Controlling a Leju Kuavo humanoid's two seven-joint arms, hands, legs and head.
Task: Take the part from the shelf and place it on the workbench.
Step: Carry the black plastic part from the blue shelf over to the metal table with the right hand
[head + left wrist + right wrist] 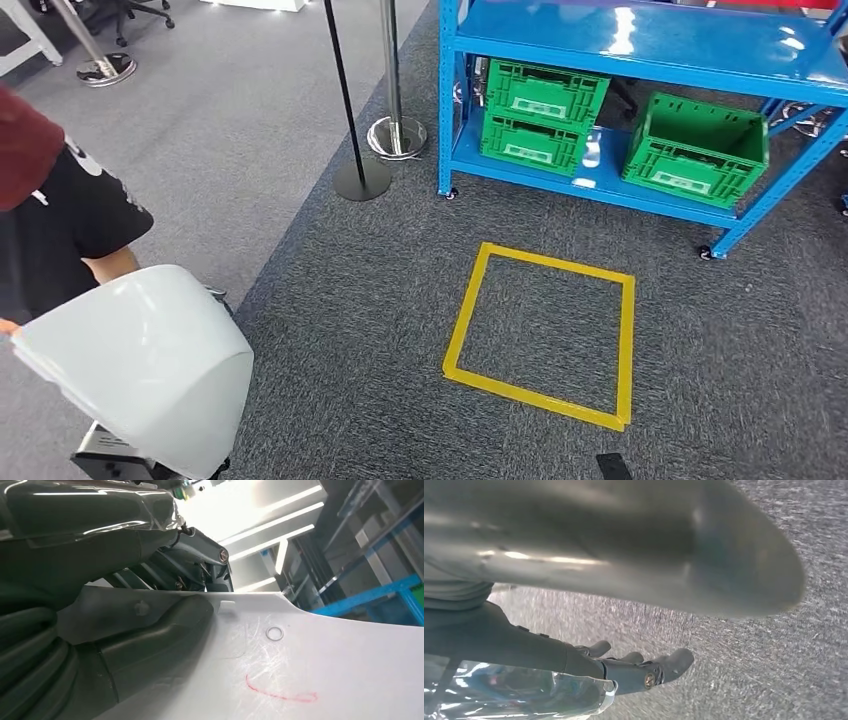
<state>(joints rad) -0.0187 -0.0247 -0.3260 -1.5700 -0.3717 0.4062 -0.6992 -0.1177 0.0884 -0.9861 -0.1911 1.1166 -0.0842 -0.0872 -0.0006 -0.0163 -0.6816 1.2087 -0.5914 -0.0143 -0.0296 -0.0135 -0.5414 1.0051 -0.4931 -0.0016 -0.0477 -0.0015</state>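
The part [140,360] is a large white curved shell at the lower left of the head view, hanging above the grey carpet. It hides my left hand there. In the left wrist view my left hand [150,625] grips the edge of the white part [325,670], with the thick thumb pressed on its scratched inner face and the darker fingers on the other side. A red pen mark shows on that face. In the right wrist view my right hand [639,670] hangs over the carpet with its fingers loosely extended and nothing in them.
A blue shelf [620,60] stands ahead to the right with green crates [545,115] [697,150] on its lower level. A yellow tape square [545,335] marks the carpet before it. Two stanchion bases [362,180] [397,137] stand left of the shelf. A person [60,220] stands close at my left.
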